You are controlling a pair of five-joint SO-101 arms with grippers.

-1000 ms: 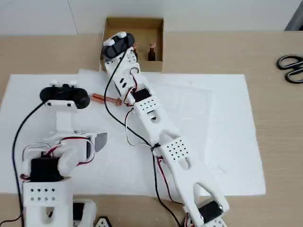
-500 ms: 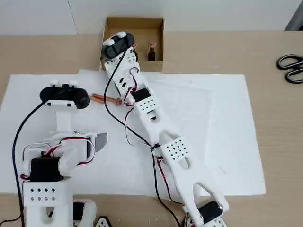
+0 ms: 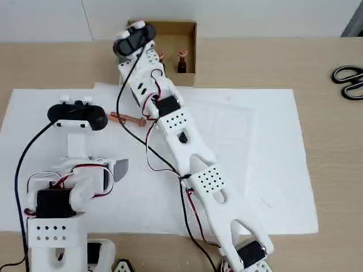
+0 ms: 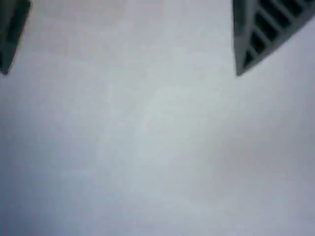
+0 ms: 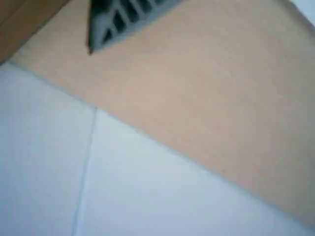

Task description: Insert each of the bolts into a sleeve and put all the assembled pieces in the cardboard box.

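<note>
The cardboard box (image 3: 190, 34) stands at the table's back. Inside it I see two brown assembled pieces, one upright (image 3: 181, 61) and one (image 3: 160, 56) close to my right arm. That arm's wrist (image 3: 134, 39) is over the box's left wall. In the right wrist view one dark finger (image 5: 128, 17) hangs over bare wood near the white back wall, with nothing next to it. A copper bolt (image 3: 127, 119) lies on the white sheet (image 3: 255, 158) between the arms. My left gripper (image 4: 123, 42) is open over plain sheet, its wrist (image 3: 76, 116) left of the bolt.
Black scissors (image 3: 349, 79) lie on the wood at the far right. The right arm stretches diagonally from the front edge (image 3: 244, 252) to the box. The sheet's right half has free room.
The right arm's wrist shifted from over the box's near left part toward its far left corner. The left arm kept still.
</note>
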